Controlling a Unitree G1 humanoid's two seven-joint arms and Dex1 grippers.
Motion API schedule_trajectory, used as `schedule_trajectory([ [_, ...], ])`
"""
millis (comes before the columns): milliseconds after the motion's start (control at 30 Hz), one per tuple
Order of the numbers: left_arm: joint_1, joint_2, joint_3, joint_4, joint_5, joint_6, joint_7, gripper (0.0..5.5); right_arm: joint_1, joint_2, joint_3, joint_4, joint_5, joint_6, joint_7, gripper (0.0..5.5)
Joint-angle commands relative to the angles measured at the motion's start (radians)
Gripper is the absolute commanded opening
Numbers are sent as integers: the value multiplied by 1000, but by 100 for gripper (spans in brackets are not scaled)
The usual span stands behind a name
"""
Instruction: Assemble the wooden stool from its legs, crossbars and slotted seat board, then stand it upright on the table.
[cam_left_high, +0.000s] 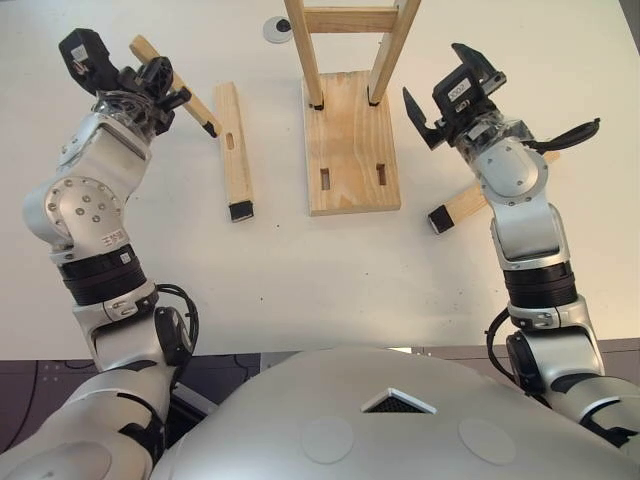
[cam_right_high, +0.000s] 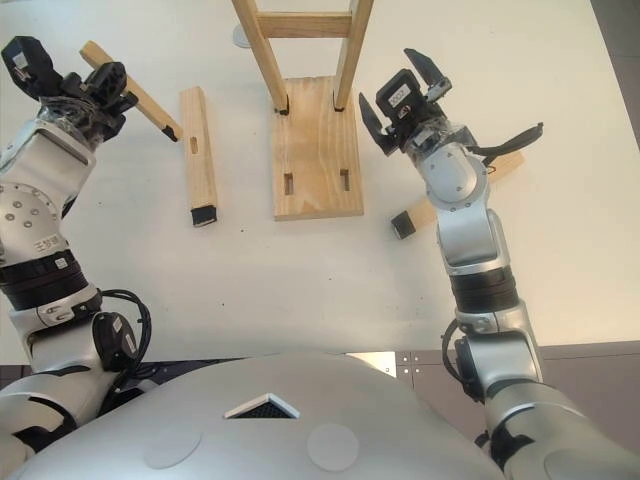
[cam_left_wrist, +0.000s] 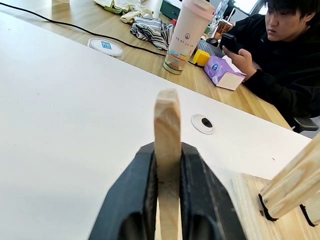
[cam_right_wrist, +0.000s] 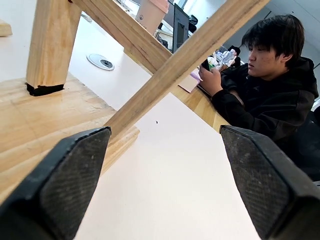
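Seat board (cam_left_high: 350, 150): pale wood, laid flat on the table (cam_left_high: 300, 290) just left of the right gripper (cam_left_high: 432, 72), long axis running away from the robot. Its two far slots are filled by upright legs (cam_left_high: 303, 50) joined by a crossbar (cam_left_high: 350, 18); the near two are open. Right gripper: fingers spread. Left gripper (cam_left_high: 160, 85): clamped on a slanted wooden bar (cam_left_high: 197, 108). A slotted leg (cam_left_high: 234, 150) is laid between it and the board.

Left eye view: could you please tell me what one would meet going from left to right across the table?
left gripper clamped on a wooden piece → loose slotted leg lying flat → seat board with the leg frame standing in its far slots → open right gripper
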Motion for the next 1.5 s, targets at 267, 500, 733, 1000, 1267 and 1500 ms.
schedule_trajectory([
  [267,12,-73,-12,12,75,-23,-48,38,6,7,-1,31,-4,-15,8,403],
  [500,24,-105,-49,47,168,-75,-89,38,-10,6,0,51,-1,-27,18,403],
  [733,33,-146,-155,114,317,-250,-175,38,-16,16,6,62,2,-57,24,403],
  [1000,94,-186,-287,194,514,-558,-286,38,-14,22,6,62,7,-102,29,403],
  [1267,246,-149,-323,379,676,-886,-361,38,-8,22,-2,63,12,-125,26,403],
  [1500,280,-148,-262,501,636,-930,-395,38,-4,23,-6,66,18,-122,28,403],
])
